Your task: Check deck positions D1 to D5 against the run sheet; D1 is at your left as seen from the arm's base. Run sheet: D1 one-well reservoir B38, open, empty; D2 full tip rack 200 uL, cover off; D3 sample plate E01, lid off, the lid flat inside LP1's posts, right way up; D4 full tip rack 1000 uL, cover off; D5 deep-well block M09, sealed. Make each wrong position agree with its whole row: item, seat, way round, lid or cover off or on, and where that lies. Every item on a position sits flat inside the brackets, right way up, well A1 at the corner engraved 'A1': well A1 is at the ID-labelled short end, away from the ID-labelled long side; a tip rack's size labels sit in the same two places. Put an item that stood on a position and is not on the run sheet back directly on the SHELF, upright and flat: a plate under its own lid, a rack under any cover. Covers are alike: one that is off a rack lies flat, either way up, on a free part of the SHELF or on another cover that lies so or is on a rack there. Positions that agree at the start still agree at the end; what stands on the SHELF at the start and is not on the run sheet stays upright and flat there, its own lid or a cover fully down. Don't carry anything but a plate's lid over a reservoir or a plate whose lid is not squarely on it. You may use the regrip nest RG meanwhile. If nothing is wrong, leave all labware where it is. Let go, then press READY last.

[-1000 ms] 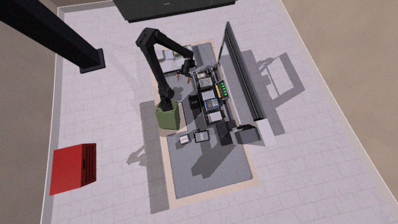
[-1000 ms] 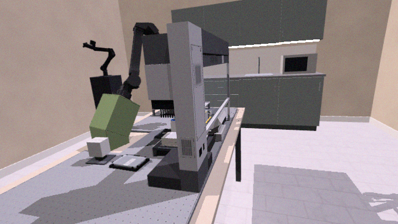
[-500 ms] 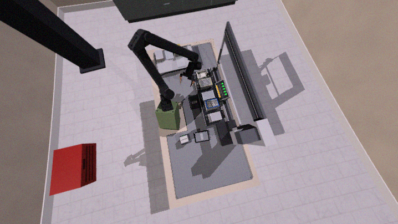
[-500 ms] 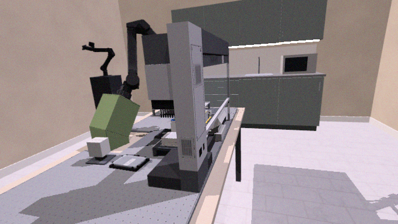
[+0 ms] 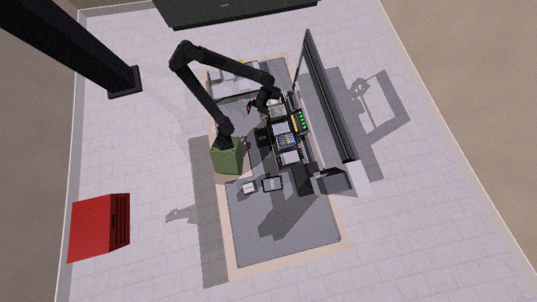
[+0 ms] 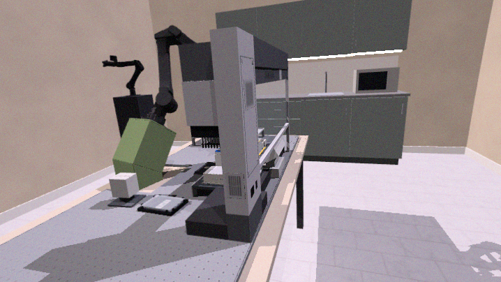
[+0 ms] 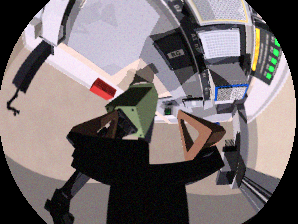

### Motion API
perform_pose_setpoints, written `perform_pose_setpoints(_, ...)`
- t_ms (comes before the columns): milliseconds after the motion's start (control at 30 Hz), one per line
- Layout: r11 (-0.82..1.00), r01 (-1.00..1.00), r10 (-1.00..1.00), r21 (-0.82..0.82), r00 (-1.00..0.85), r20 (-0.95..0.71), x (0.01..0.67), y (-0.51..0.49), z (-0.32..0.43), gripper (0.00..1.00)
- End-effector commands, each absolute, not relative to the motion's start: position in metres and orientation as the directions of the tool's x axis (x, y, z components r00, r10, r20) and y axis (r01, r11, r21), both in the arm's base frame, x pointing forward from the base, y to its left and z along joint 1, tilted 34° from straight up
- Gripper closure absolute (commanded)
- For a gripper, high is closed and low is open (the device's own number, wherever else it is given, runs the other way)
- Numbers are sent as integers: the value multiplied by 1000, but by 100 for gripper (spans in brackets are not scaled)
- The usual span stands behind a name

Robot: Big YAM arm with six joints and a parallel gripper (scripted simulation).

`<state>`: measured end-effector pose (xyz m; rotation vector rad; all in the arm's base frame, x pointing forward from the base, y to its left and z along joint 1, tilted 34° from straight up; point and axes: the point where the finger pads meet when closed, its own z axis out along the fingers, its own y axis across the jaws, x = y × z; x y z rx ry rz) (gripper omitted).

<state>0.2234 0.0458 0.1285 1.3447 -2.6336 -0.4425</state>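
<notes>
My jaws are spread wide and pinch nothing; the two brown triangular fingertips stand well apart in the wrist view. My black parallel gripper (image 5: 256, 110) hangs over the near edge of the dark deck row (image 5: 276, 152), beside its left end.

Nearest item: a grey mesh-topped tip rack (image 5: 277, 110). My guess is that it is rigid moulded plastic, light, with slick walls. I would take it across the short sides, low on the body and kept level, because loose tips could tip out.

Next along the row: a pale flat-topped plate (image 5: 281, 128), then a blue-framed tip rack (image 5: 286, 139), then a white block (image 5: 289, 157). So I count four items clearly; a fifth position under my wrist is hidden. Most labels are too small to read.

On the grey mat of the desk (image 5: 285, 225): one white cube on a dark pad (image 5: 248, 187) and one dark-rimmed flat frame (image 5: 271, 183), just beside each other. One panel of green lights (image 5: 301, 120) sits behind the row.

The pale shelf (image 5: 229, 88) is behind my arm; its contents are blurred and I cannot count them.
</notes>
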Motion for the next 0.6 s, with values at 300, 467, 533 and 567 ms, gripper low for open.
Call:
perform_pose_setpoints(300,696,-628,-650,347,-757,-66,226,-6,141,0)
perform_pose_setpoints(467,739,-597,-596,313,-796,-112,244,-11,150,0)
perform_pose_setpoints(533,754,-558,-563,346,-821,-98,232,-8,139,0)
perform_pose_setpoints(567,763,-544,-546,350,-831,-102,232,-8,139,0)
